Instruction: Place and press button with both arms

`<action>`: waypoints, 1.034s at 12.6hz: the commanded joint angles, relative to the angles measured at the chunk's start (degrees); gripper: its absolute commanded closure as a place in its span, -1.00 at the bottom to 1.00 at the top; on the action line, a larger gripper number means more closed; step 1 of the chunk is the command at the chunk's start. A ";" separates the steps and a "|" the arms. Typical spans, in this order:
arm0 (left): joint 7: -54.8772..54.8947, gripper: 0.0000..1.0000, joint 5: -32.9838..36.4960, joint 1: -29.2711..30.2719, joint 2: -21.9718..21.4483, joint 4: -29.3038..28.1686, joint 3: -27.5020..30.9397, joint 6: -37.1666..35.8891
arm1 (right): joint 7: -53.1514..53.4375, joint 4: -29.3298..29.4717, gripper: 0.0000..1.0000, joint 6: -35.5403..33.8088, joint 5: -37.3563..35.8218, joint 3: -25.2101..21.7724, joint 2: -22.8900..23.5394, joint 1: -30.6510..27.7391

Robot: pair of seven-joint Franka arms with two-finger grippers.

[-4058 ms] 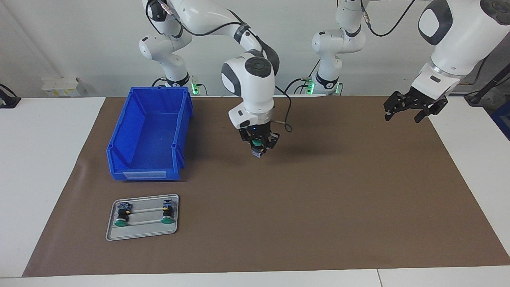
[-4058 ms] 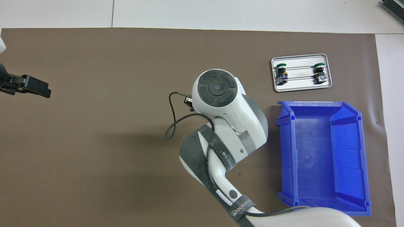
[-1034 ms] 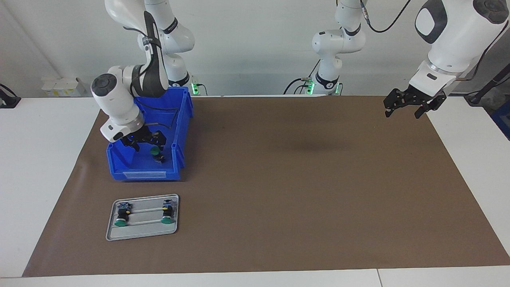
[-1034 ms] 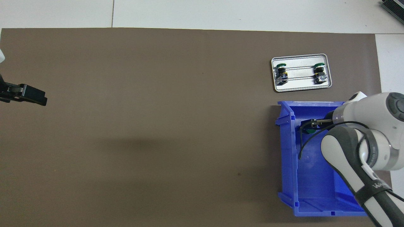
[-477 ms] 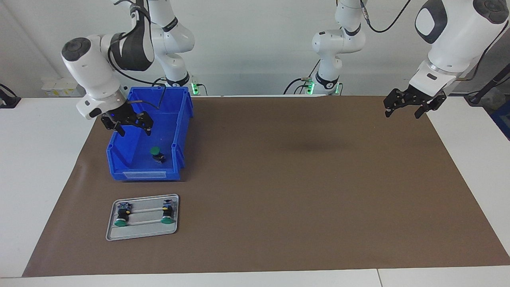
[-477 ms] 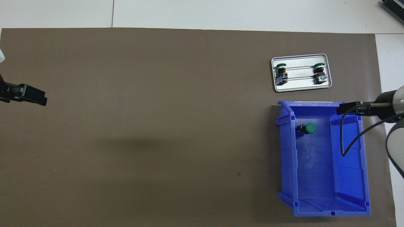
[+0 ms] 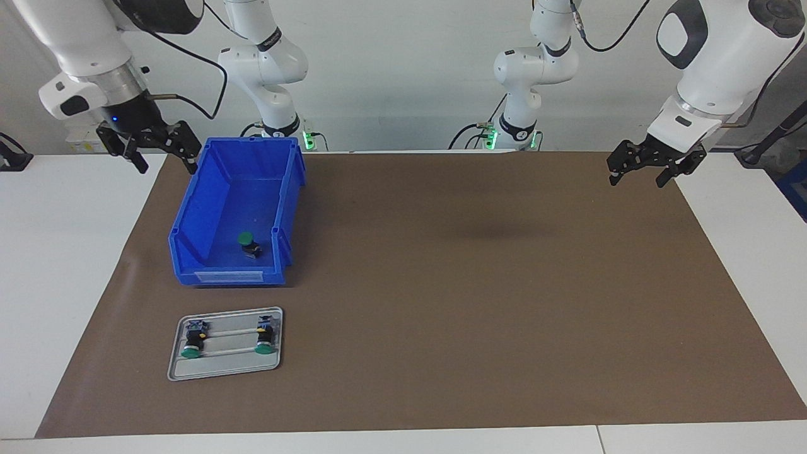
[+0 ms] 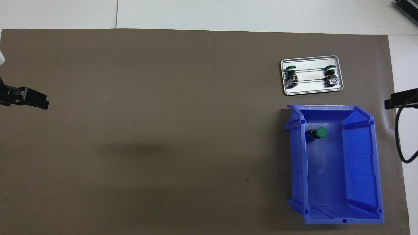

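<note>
Button in bin, both grippers up and clear.
Button lies in the bin, well apart from the right gripper (jaws wide, empty) over the mat's right-arm edge; left gripper waits, jaws wide, over the left-arm end.

A robotics lab: two white jointed robot arms mounted at a white surface covered by a brown paper mat, against a bare white wall, blue plastic parts bin at frame left.
</note>
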 commanded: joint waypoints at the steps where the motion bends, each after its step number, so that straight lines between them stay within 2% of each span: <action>1: 0.28 -1.00 0.89 0.15 -1.82 -2.35 -0.06 1.45 | 1.31 0.02 -1.00 -0.66 -0.85 0.49 1.35 -0.74; 4: 0.28 -1.00 0.89 0.15 -1.82 -2.35 -0.06 1.45 | 0.95 -0.16 -1.00 -0.67 -3.57 0.75 1.35 0.22; 11: 0.28 -1.00 0.89 0.15 -1.82 -2.35 -0.06 1.45 | 1.48 1.33 -1.00 -4.70 -2.96 1.28 1.35 0.31; 13: 0.28 -1.00 0.89 0.15 -1.82 -2.35 -0.06 1.45 | 1.83 4.22 -1.00 -6.81 -2.78 2.42 2.05 0.31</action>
